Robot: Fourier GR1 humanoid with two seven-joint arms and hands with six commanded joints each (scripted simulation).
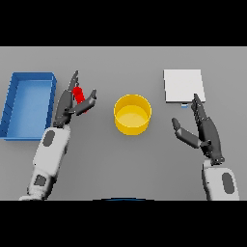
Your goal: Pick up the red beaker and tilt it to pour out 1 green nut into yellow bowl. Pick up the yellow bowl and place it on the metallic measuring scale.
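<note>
The left hand (72, 103) reaches forward from its white and grey forearm, fingers extended and thumb spread to the inner side, with the red beaker (79, 94) between thumb and fingers. The right hand (205, 130) lies flat, fingers straight and pointing forward, thumb angled inward, holding nothing.

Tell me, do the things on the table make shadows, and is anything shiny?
Head view: light is flat and even; the yellow bowl shows only a faint darker edge on the grey table, no strong shadow; no glare on the white scale; the red beaker is partly hidden by the left hand.
</note>
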